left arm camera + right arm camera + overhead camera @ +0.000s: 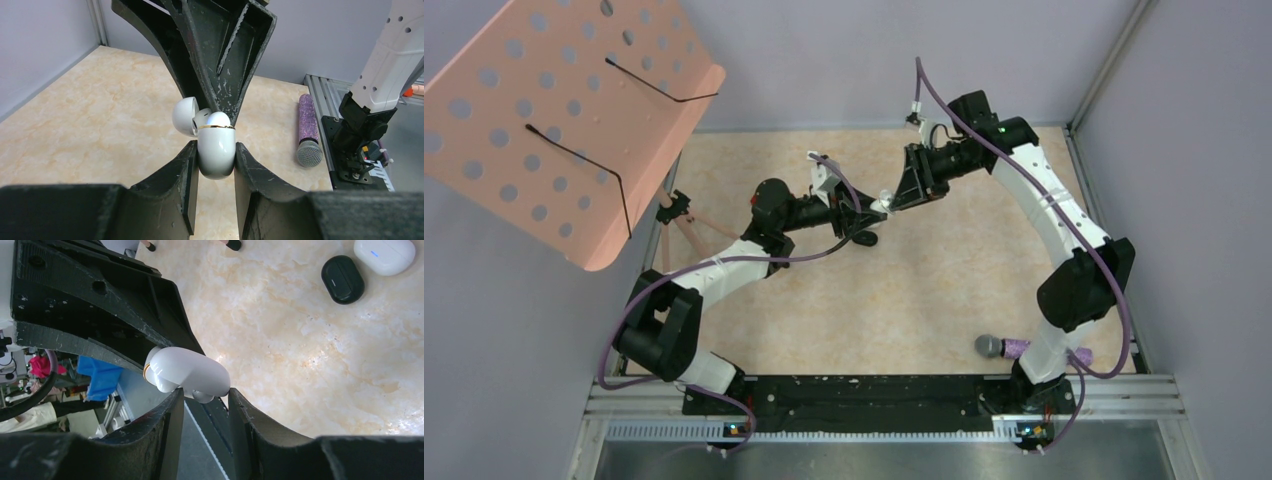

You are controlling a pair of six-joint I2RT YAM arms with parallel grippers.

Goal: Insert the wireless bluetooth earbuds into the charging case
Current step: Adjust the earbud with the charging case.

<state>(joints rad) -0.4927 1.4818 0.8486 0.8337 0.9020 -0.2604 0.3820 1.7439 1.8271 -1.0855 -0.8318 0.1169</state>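
Observation:
My left gripper [216, 146] is shut on a glossy white earbud with a gold rim, held above the table. The earbud [218, 119] sits between the two grippers. My right gripper [204, 394] meets the earbud from the far side, and its fingers [220, 75] point down onto it. Its jaws stand a little apart, with the earbud between the tips and a gap on each side. In the top view the two grippers meet at mid-table [884, 205].
A closed black case [342, 279] and a white case with a blue light [384, 255] lie on the marble tabletop. A purple glitter microphone [1002, 347] lies by the right arm's base. A pink perforated stand [554, 110] leans at the far left.

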